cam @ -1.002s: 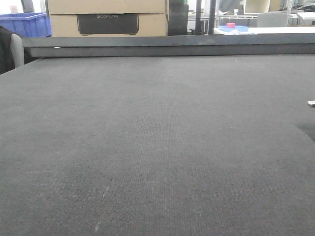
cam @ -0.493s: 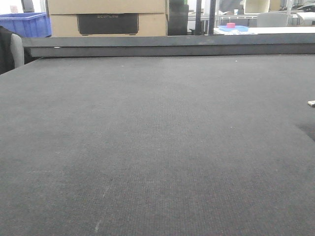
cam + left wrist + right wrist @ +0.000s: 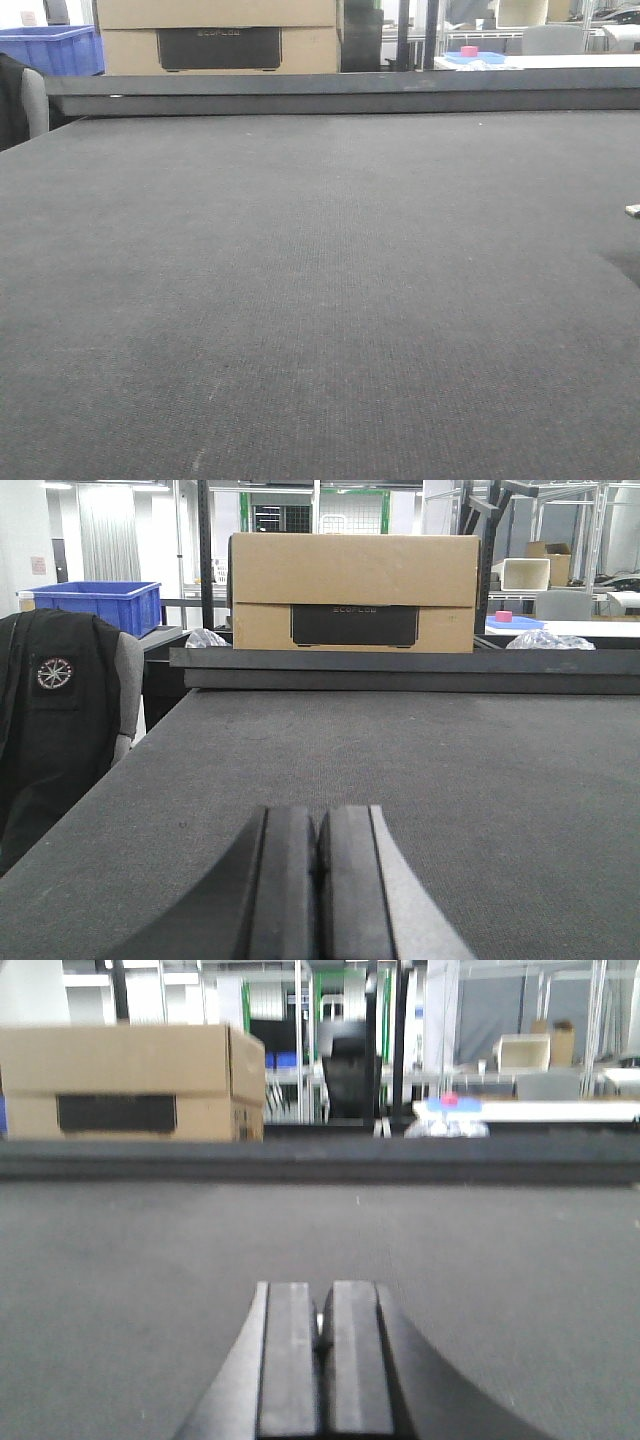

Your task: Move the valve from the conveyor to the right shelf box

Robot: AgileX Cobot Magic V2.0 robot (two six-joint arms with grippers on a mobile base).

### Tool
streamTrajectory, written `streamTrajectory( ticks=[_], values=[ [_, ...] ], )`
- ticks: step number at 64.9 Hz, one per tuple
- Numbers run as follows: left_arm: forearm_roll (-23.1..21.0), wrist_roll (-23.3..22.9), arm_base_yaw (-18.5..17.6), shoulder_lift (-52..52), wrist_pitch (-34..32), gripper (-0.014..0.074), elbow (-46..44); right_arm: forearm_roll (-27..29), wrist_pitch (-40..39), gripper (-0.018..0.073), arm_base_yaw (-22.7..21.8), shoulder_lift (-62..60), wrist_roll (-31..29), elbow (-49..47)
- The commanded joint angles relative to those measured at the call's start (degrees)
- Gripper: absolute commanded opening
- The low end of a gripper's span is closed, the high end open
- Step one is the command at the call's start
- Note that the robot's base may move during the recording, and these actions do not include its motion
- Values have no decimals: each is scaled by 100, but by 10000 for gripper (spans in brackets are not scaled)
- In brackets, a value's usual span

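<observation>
Writing: "ECOFLOW" read out on the dark panel of the cardboard box (image 3: 353, 575), sitting at 12 o'clock beyond the belt in the left wrist view.
Badge: a white round compass-like emblem showed on the black jacket (image 3: 50, 740) at 9 o'clock; no lettering on it was legible.
Left end effector (image 3: 318, 825): fully closed, black pads pressed flat together, nothing between them, poised low over the belt at 6 o'clock.
Right end effector (image 3: 322, 1305): pads drawn together too, only a thin pale seam between them, gripping nothing, low over the belt.
Conveyor (image 3: 320, 300): dark grey woven belt filled the front view from 6 o'clock up to its dark rail (image 3: 340, 90) at 12 o'clock.
Pale sliver (image 3: 632, 210): lay on the belt at 3 o'clock, cut by the frame edge, too small to identify.
Blue bin (image 3: 95, 602): stood at 10 o'clock behind the jacket.
Pink object (image 3: 469, 51): rested on the far white counter (image 3: 560, 61) at 1 o'clock.
</observation>
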Motion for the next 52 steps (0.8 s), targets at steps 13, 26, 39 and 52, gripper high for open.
streamTrajectory(
  ticks=[13, 26, 39, 52],
  values=[
    [-3, -33, 4, -30, 1421, -111, -1116, 57, 1602, -162, -21, -20, -32, -1393],
    [-28, -33, 4, 1037, 2836, -111, -2585, 57, 2930, -162, -21, 924, -32, -2922],
    [-355, -33, 4, 2712, 3788, -111, -3876, 57, 4238, -162, -21, 2565, -32, -4209],
    [-462, -33, 4, 4344, 5145, -111, -5096, 57, 5956, -162, -21, 4266, -201, -5571]
  ],
)
